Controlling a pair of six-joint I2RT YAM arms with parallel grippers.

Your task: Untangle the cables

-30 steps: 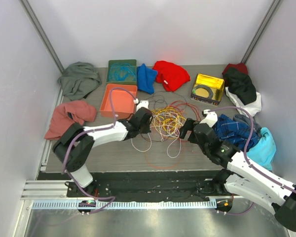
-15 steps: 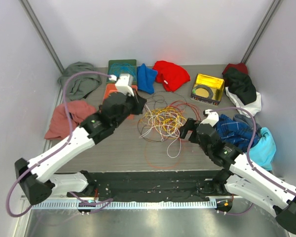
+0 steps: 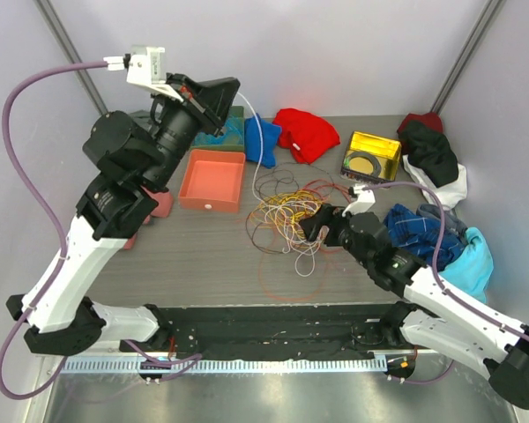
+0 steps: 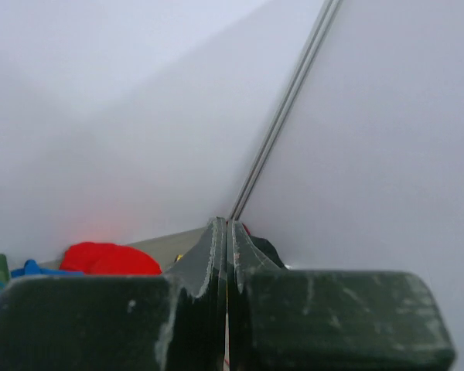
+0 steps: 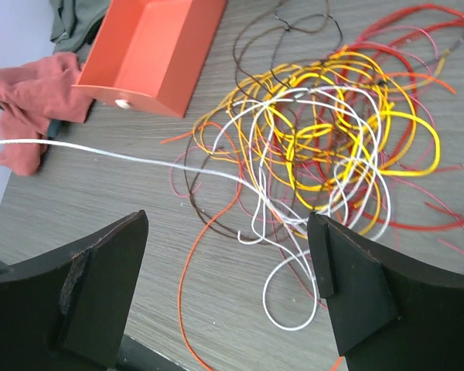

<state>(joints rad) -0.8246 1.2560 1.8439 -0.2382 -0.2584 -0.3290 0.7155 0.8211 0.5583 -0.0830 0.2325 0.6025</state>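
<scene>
Cables (image 3: pixel 291 216) (image 5: pixel 317 147) lie in a loose tangle mid-surface, just in front of the right claw (image 3: pixel 313 227) (image 5: pixel 228 232). That claw is low over the surface (image 3: pixel 203 256) (image 5: pixel 100 216) with its jaws spread wide and nothing between them. From the wrist cam, the nearest white and orange loops sit just beyond the fingertips, not touching.

Left claw (image 3: pixel 232 88) (image 4: pixel 227 232) is up high at back left, well apart from the pile, jaws pressed together and pinching one white cable (image 3: pixel 257 141) (image 5: pixel 100 151). This cable drops from the claw tip to the tangle and runs as a gently curving line into the right wrist view. Its other end is lost among the yellow loops.

Containers:
- Orange tray (image 3: pixel 213 181) (image 5: pixel 151 46), left of the pile. It is an open-top rectangle of smooth plastic with a small round knob on the front wall. No cable is seen in it.
- Yellow tin (image 3: pixel 370 157), back right. It is shiny and square-ish, with a dark ring (image 3: pixel 364 163) inside.

Materials etc.: the cables are thin, flexible wires in overlapping loops. Yellow is thickest at the centre, with white, red, orange and dark brown around it. The surface is grey w/ wood grain. Soft crumpled cloths sit round the edge: a red cloth (image 3: pixel 307 134) and a blue cloth (image 3: pixel 263 139) at the back, and a salmon cloth (image 5: pixel 23 100) by the tray.
</scene>
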